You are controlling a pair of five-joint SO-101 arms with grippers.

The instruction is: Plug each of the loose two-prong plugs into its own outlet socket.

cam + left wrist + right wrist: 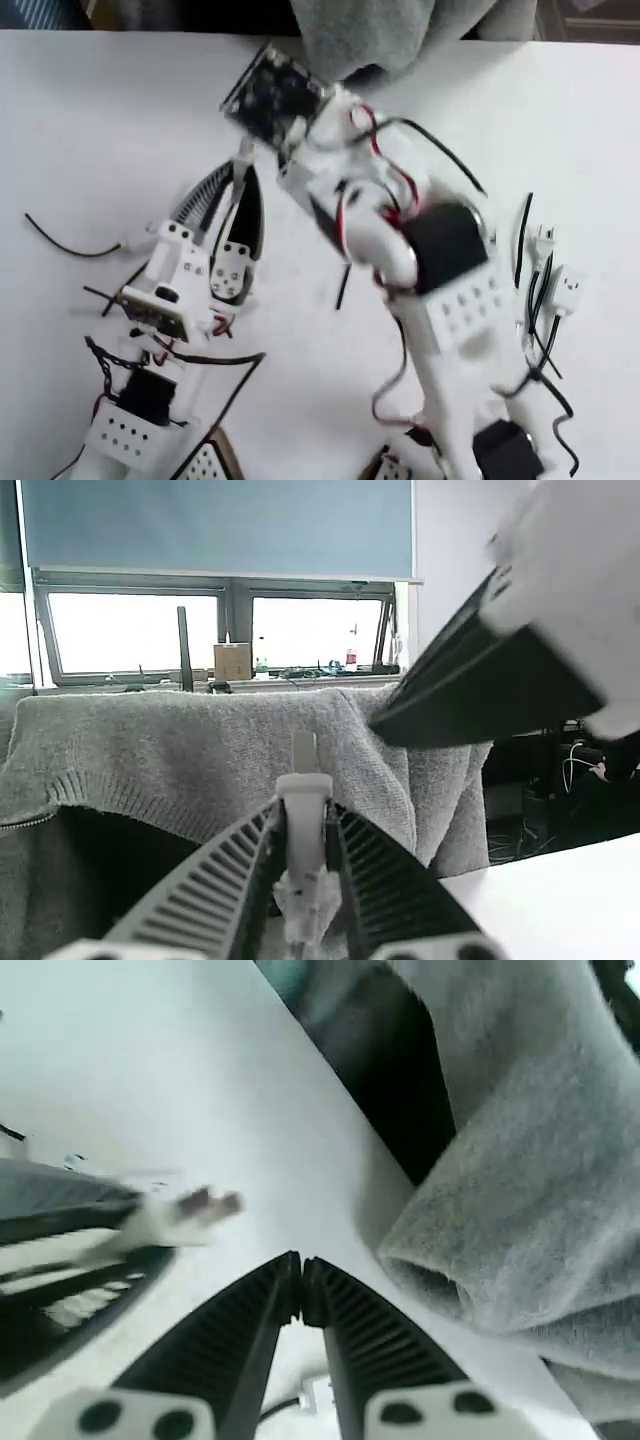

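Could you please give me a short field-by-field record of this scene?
Left gripper: jaws shut on a white two-prong plug, prongs pointing away from the arm.
Right gripper: jaws shut, tips touching.
Table, right side: white socket block and second plug on black cables, lying loose.
Far edge: grey sweater.

One white plug sits clamped between the jaws of the left gripper, prongs pointing straight out. A second plug and a white socket lie close together on the worktop, towards its right edge, with black cords trailing.
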